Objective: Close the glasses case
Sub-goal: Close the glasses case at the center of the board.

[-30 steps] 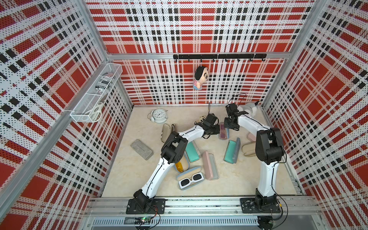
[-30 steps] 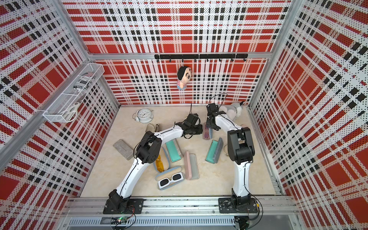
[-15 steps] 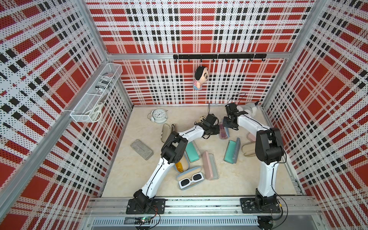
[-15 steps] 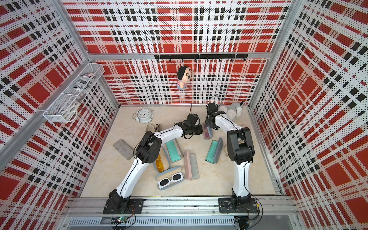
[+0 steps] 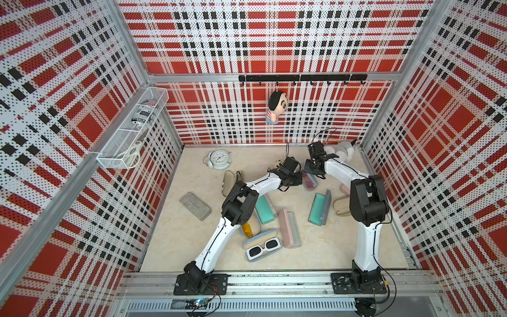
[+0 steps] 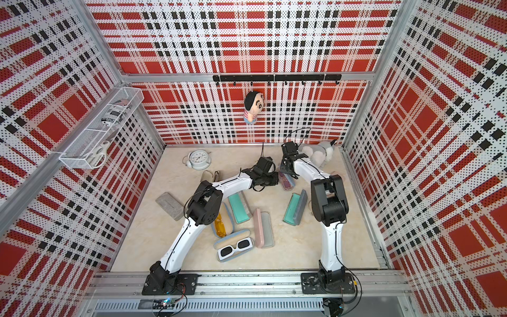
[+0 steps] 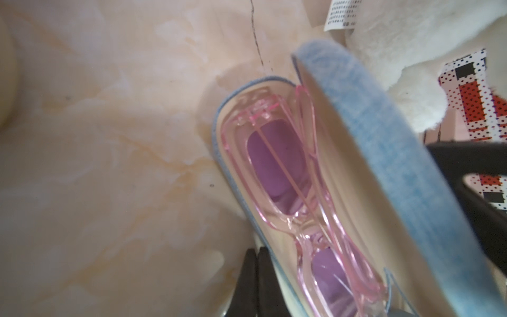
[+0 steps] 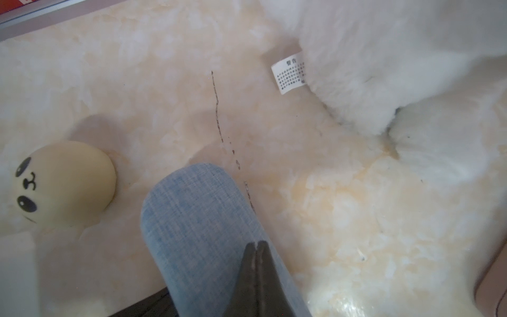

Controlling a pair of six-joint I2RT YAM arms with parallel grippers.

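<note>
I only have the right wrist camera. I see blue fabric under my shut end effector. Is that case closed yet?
Observer: No. The left wrist view shows the lid raised off the base, with a gap between them.
Operator: Anything inside it?
Observer: Pink glasses with purple lenses, folded, lying in the base.
Operator: And the other arm?
Observer: The left end effector is shut. It sits beside the base's free long edge, opposite the lid. I cannot tell whether it touches.
</note>
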